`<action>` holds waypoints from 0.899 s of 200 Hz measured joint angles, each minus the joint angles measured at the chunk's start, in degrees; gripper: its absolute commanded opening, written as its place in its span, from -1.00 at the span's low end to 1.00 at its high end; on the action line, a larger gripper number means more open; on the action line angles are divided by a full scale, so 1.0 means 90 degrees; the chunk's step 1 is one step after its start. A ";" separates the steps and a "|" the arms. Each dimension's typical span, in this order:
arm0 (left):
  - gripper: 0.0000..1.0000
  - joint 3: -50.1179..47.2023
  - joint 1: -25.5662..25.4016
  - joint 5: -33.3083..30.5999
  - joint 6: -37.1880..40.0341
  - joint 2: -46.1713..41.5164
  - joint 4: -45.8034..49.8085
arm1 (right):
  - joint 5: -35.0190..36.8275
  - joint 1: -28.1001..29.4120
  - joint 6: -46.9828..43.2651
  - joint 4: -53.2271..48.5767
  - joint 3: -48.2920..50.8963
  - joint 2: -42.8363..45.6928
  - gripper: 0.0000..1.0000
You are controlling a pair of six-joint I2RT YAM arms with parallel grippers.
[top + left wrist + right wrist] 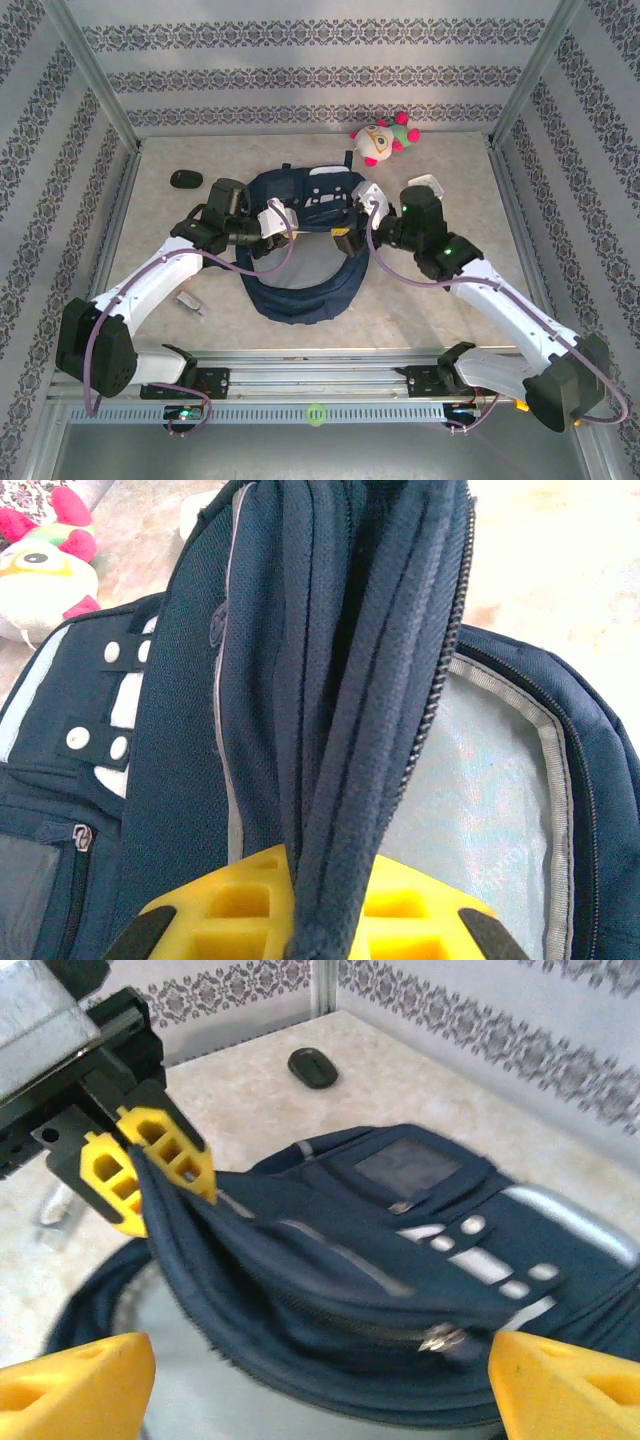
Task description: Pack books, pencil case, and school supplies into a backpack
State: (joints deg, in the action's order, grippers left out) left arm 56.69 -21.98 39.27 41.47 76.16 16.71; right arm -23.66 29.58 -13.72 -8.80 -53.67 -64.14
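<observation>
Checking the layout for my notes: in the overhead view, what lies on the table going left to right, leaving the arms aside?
Black oval object → navy backpack → plush toy.

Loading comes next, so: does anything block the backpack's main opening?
Nothing visible lies inside. The left gripper holds the flap of the backpack lifted, baring pale lining. The flap's zipper edge sags low across the mouth before the open right gripper, narrowing it.
</observation>
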 measured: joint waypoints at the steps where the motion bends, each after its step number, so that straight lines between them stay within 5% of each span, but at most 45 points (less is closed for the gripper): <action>1: -0.98 0.0000 0.0000 0.0002 0.0005 0.0002 0.0000 | -0.0010 -0.0007 -0.0053 -0.0017 -0.0019 -0.0007 0.74; 36: -0.97 0.0000 0.0039 0.0090 0.0095 0.0112 0.0000 | -0.0563 0.0024 -0.2096 -0.0867 -0.0840 -0.0546 0.74; 80: -0.95 0.0002 0.0041 0.0168 0.0073 0.0124 0.0000 | -0.0678 0.0335 -0.3218 -0.1071 -0.1158 -0.1642 0.67; 91: -0.90 0.0002 0.0041 0.0185 0.0044 0.0124 0.0000 | -0.0692 0.0367 -0.3359 -0.1003 -0.1246 -0.1955 0.51; 102: -0.83 0.0000 0.0041 0.0189 0.0007 0.0124 0.0000 | -0.0712 0.0362 -0.3395 -0.0884 -0.1297 -0.2191 -0.04; 116: -0.63 0.0000 0.0053 0.0180 -0.0117 0.0124 -0.0005 | -0.0787 0.0350 -0.3507 -0.0748 -0.1372 -0.2399 -1.00; 151: 0.33 -0.0022 0.0102 0.0019 -0.0840 -0.0017 -0.0396 | -0.0979 0.0267 -0.3689 -0.0542 -0.1440 -0.2499 -1.00; 180: 0.68 -0.0022 0.0291 -0.0571 -0.1885 -0.0488 -0.0330 | -0.1088 0.0182 -0.3682 -0.0311 -0.1353 -0.2467 -1.00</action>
State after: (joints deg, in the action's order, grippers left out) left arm 56.49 -19.35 34.13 24.51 71.77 13.74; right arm -33.45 31.22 -46.85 -11.60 -65.84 -86.35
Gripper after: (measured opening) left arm 0.801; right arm 0.127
